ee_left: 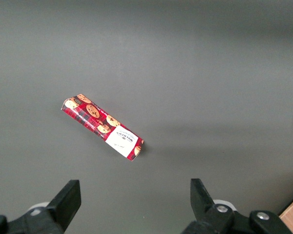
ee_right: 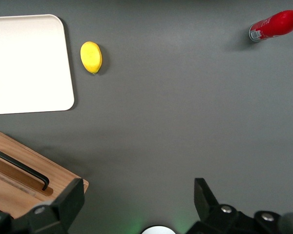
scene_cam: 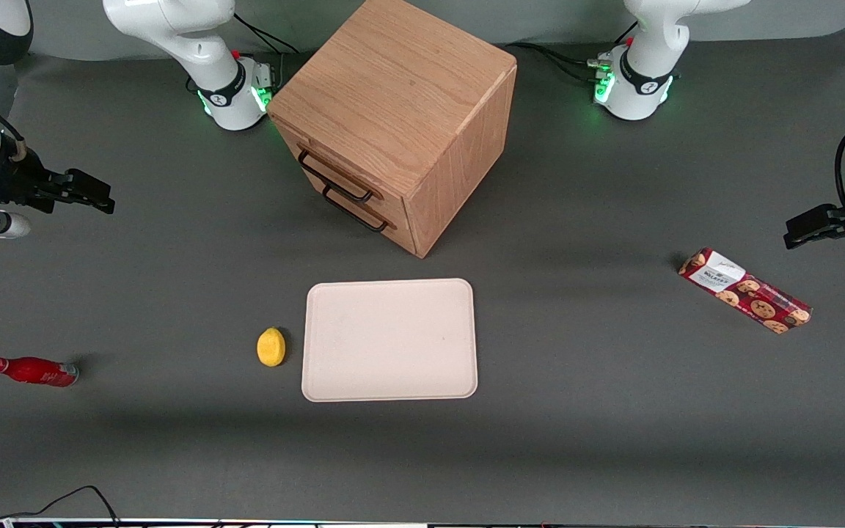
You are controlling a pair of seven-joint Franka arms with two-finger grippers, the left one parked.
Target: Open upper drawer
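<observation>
The upper drawer (scene_cam: 320, 163) is the higher of two light oak fronts on a wooden cabinet (scene_cam: 393, 95) standing between the two arm bases. It is shut flush, its thin black bar handle (scene_cam: 336, 178) just above the lower drawer's handle (scene_cam: 355, 210). My gripper (scene_cam: 103, 196) hangs above the table toward the working arm's end, well apart from the cabinet. In the right wrist view the gripper (ee_right: 138, 192) is open, with only grey mat between its fingers. A corner of the cabinet (ee_right: 63, 178) shows beside one finger, with one black handle (ee_right: 20, 169); I cannot tell which drawer's.
A cream tray (scene_cam: 390, 339) lies nearer the front camera than the cabinet, with a yellow lemon (scene_cam: 271, 346) beside it. A red bottle (scene_cam: 32, 371) lies toward the working arm's end. A red cookie packet (scene_cam: 745, 291) lies toward the parked arm's end.
</observation>
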